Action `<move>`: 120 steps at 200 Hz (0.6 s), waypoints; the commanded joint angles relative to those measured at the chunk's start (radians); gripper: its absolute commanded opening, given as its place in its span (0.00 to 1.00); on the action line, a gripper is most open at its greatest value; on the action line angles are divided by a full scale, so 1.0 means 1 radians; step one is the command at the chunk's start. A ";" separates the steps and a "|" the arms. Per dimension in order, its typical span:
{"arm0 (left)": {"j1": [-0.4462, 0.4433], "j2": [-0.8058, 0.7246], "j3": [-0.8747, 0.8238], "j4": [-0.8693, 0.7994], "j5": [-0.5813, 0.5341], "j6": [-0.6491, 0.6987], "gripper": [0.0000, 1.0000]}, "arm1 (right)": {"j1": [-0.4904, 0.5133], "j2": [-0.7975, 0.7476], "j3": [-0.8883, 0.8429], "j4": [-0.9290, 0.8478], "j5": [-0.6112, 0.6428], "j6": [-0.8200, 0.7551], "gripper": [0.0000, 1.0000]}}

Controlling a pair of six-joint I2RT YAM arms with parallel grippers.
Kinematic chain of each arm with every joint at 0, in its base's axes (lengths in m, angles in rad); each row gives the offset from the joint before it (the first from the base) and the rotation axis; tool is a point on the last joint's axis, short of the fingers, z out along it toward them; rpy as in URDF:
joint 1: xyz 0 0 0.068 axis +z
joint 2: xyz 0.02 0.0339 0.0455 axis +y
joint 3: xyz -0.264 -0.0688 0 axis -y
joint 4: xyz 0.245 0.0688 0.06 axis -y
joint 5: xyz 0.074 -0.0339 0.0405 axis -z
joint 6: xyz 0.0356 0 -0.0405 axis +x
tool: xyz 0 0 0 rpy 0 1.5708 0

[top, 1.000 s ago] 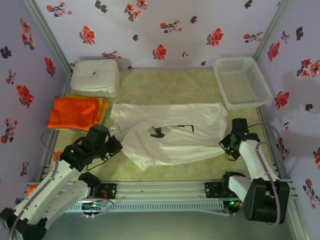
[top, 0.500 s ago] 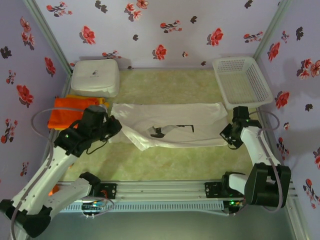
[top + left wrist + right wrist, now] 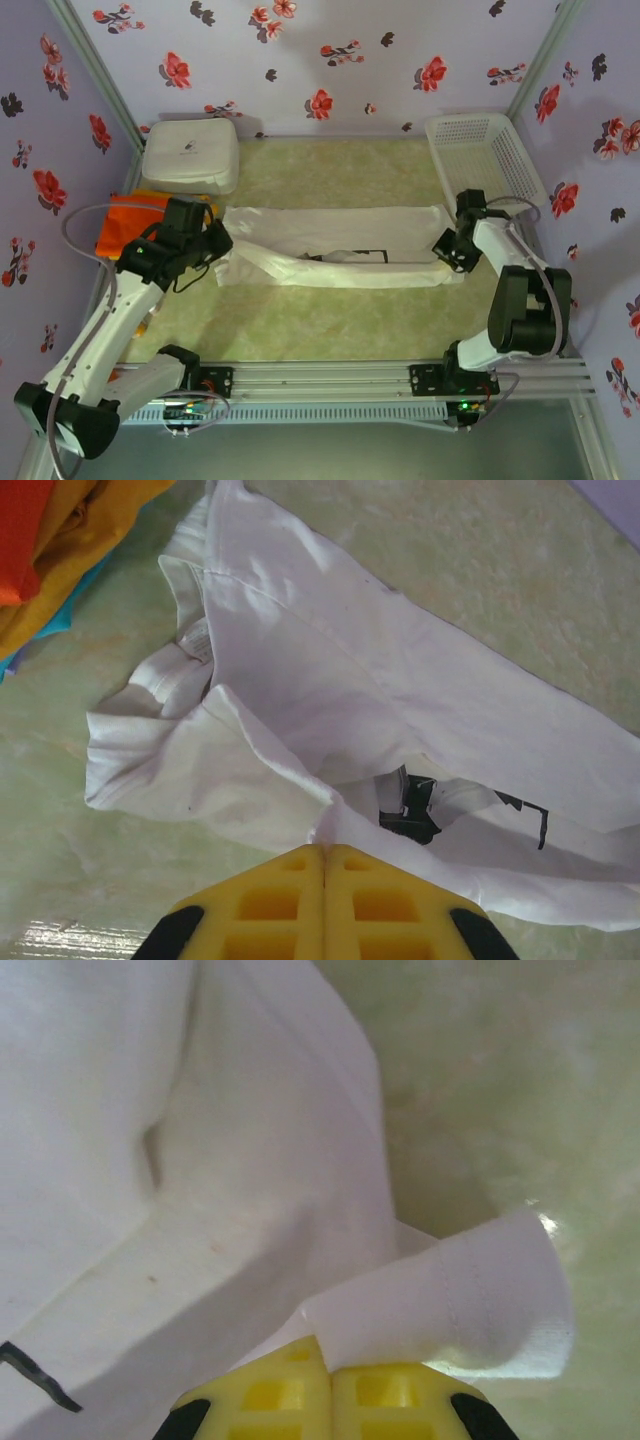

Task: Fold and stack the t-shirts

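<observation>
T-shirts: one off-white [image 3: 300,225] in left tool [image 3: 325,850], right tool [image 3: 328,1348]; one orange [image 3: 120,228]

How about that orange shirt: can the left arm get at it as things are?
Probably not right away. The left gripper is shut on the off-white t-shirt at its edge, so it would need to let go first. Otherwise the orange shirt lies close beside it, with nothing between them.

right claw [image 3: 328,1363] | pinching off-white t-shirt [image 3: 230,1190] hem | pale green mat [image 3: 480,1090] beneath
</observation>
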 commanded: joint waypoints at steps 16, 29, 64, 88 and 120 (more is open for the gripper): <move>0.024 0.031 0.027 0.013 -0.029 0.054 0.00 | 0.036 0.082 0.086 -0.002 -0.026 -0.030 0.00; 0.036 0.036 0.024 0.016 -0.031 0.063 0.00 | 0.046 0.109 0.108 -0.011 -0.022 -0.031 0.00; 0.075 0.062 0.033 0.019 -0.031 0.091 0.00 | 0.055 0.149 0.133 -0.016 0.009 -0.036 0.00; 0.092 0.088 0.048 0.024 -0.030 0.108 0.00 | 0.058 0.177 0.164 -0.034 0.026 -0.049 0.04; 0.094 0.125 0.065 0.033 -0.022 0.123 0.00 | 0.066 0.172 0.179 -0.038 0.025 -0.061 0.28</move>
